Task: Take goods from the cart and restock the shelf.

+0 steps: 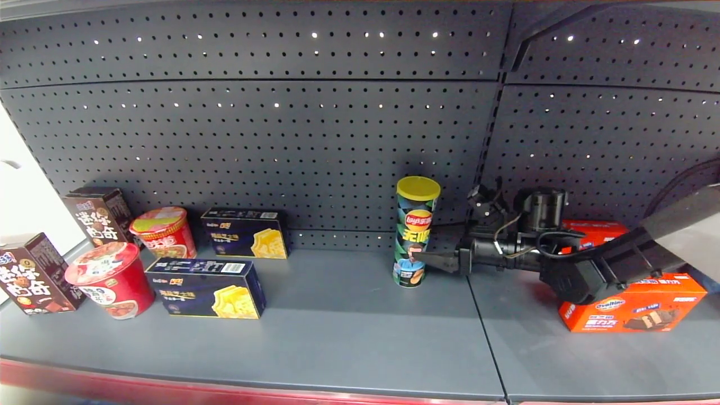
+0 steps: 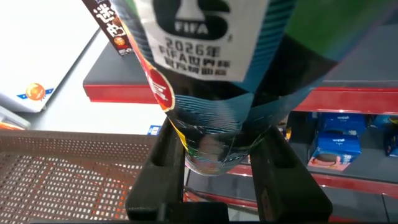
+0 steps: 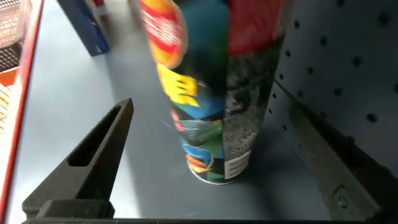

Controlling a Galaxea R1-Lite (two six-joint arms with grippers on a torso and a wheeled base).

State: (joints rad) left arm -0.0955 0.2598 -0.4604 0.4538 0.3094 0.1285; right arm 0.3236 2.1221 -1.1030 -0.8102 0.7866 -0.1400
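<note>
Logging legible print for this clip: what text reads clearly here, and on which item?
"FIFA", "2026": dark printed cylindrical tube gripped by the left end effector.
"Lay's": yellow-lidded cylindrical crisp tube standing on the grey shelf.
"Ovaltine": orange cardboard box.
Print on the brown cartons, red cup noodles and dark blue boxes: too small to read.

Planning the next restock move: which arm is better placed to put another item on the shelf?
Likely left. The left gripper is shut on a chip can. The right gripper stands open around the yellow-lidded can already upright on the shelf, holding nothing.
</note>
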